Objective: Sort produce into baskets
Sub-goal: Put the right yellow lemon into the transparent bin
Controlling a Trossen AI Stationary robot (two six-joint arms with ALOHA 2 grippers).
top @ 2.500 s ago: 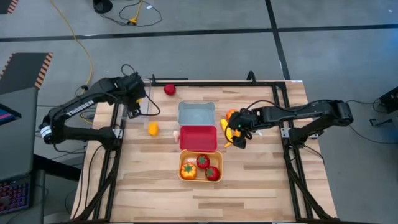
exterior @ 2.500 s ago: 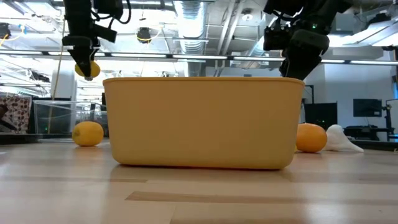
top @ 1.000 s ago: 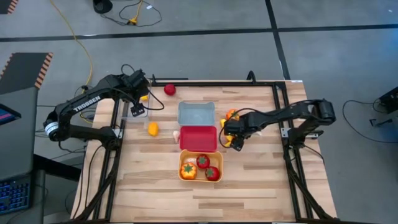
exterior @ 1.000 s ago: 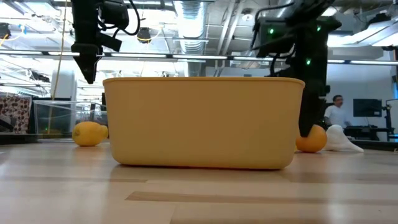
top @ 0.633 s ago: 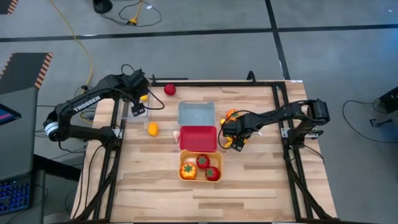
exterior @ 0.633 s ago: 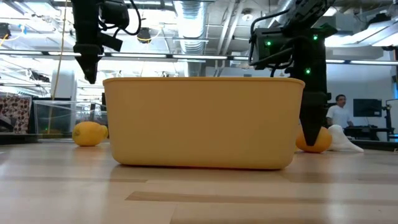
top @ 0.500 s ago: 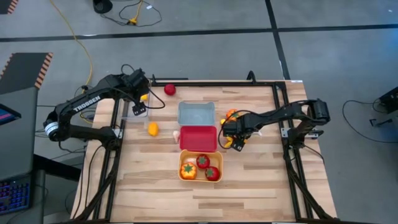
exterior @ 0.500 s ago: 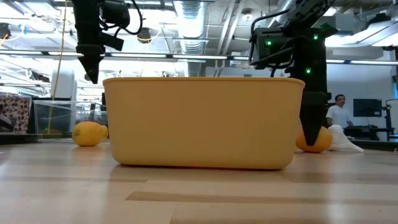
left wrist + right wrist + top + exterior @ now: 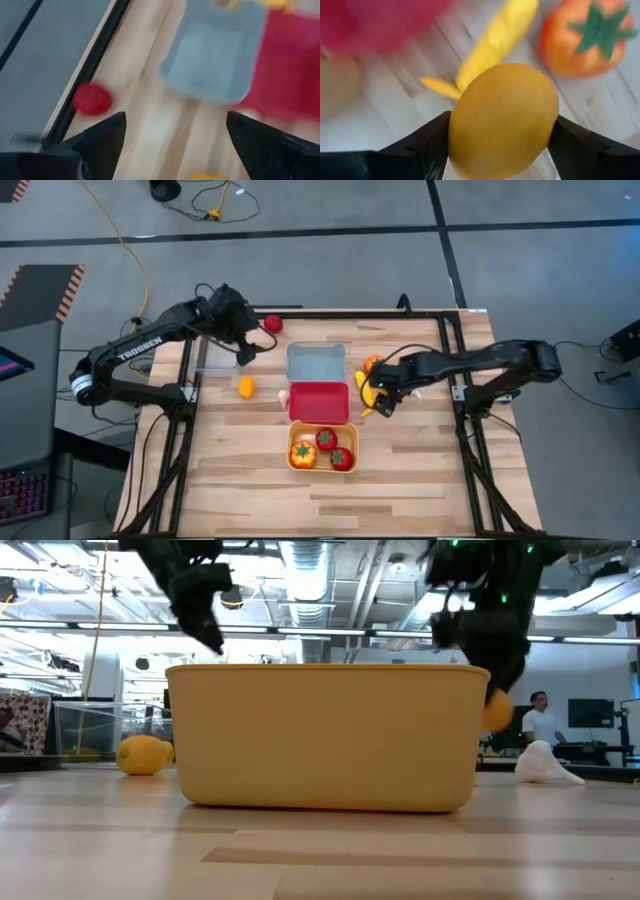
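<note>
From above, the left gripper [image 9: 243, 345] has swung off the clear tray [image 9: 215, 358] toward the red tomato [image 9: 272, 324]; its camera shows fingers apart, empty. Table level: the right gripper [image 9: 497, 690] just lifted an orange [image 9: 497, 710], clamped between its fingers on its own camera, bound for a basket

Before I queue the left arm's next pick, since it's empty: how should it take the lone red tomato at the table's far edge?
Grip the red tomato across its round middle, coming straight down from above. It sits alone on bare wood beside the table frame, so set the fingers parallel to that rail. The left gripper, open and empty, hangs close beside it. The right gripper holds an orange fruit.
</note>
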